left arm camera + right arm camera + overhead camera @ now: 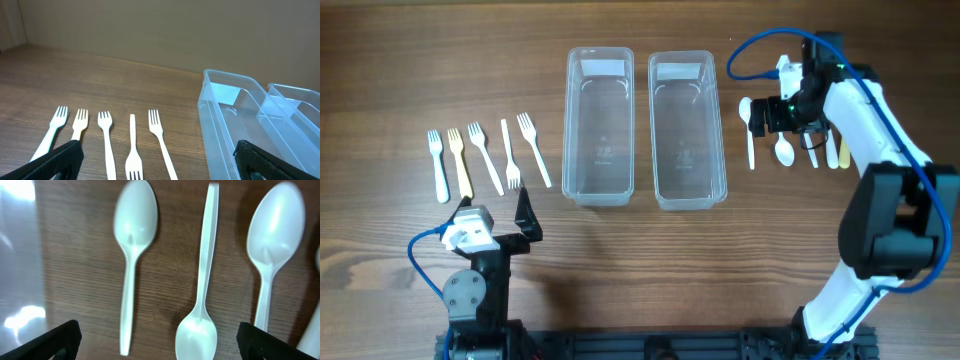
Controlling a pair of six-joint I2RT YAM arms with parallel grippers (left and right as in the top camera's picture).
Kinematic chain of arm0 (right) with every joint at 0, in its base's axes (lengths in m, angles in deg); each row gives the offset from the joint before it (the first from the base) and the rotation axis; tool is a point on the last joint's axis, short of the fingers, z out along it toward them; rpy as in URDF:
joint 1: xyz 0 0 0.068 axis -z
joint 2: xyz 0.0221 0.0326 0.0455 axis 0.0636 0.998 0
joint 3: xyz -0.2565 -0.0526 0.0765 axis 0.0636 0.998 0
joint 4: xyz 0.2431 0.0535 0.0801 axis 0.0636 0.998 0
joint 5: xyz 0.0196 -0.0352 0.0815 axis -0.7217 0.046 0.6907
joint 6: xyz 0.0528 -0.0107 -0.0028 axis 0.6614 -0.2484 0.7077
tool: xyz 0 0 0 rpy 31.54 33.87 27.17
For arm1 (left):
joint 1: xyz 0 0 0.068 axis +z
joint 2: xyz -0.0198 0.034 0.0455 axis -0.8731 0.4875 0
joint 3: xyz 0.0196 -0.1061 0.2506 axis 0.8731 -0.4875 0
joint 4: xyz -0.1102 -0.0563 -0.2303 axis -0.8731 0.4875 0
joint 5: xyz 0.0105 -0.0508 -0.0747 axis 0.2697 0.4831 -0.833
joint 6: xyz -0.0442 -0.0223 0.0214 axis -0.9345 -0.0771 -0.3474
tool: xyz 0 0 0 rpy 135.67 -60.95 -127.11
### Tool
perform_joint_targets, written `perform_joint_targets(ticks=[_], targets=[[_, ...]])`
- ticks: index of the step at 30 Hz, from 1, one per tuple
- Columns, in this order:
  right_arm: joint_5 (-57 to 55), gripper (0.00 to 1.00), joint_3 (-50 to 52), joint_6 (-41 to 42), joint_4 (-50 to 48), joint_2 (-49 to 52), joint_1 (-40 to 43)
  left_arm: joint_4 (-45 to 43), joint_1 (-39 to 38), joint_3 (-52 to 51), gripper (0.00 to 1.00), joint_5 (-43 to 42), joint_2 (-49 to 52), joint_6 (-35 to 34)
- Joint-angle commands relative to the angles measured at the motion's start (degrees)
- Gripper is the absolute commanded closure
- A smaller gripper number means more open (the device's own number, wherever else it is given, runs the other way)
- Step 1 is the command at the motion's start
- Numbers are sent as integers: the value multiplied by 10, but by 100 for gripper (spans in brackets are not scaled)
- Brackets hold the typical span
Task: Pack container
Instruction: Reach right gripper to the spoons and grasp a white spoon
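Our right tool hovers spread wide over the spoons; our left tool gapes apart near the forks.

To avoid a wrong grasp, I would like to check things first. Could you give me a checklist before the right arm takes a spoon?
1. Right jaws open above the spoons: ok.
2. Left spoon, middle spoon and right spoon lie apart from each other: ok.
3. All spoons point the same way: not ok, the middle spoon is reversed.
4. Right container holds no cutlery: ok.
5. Left container holds no cutlery: ok.
6. Height of the jaws above the table: cannot tell.
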Motion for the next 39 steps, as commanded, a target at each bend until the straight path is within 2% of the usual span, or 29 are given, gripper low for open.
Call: perform_joint_targets(ticks=[1,2,4,12,25,27,30,32,34,39], targets=[[-31,1,-11,-11,-2,-2,3,-2,-4,-4,0,-5,-4,13],[-43,7,-11,-11,0,-2,3,-2,-4,-4,0,-5,-4,13],[-70,11,-11,-10,4,-1,3,-2,-4,-4,0,-5,-4,13],[-92,11,-9,-11,-51,9,9,-2,-4,-4,0,-5,-4,13],[-43,15,-9,-7,-55,80,9,-2,-4,-4,0,-5,-4,13],[-37,23,-9,-5,-56,81,9,-2,-4,-4,0,-5,-4,13],[-31,50,-9,13,-56,82,9,-2,-4,-4,0,-5,-4,13],[-32,60,-9,21,-56,82,9,-2,-4,-4,0,-5,-4,13],[-32,66,-9,21,-55,82,9,-2,-4,-4,0,-5,-4,13],[-32,69,-9,27,-43,82,9,-2,-4,-4,0,-5,-4,13]])
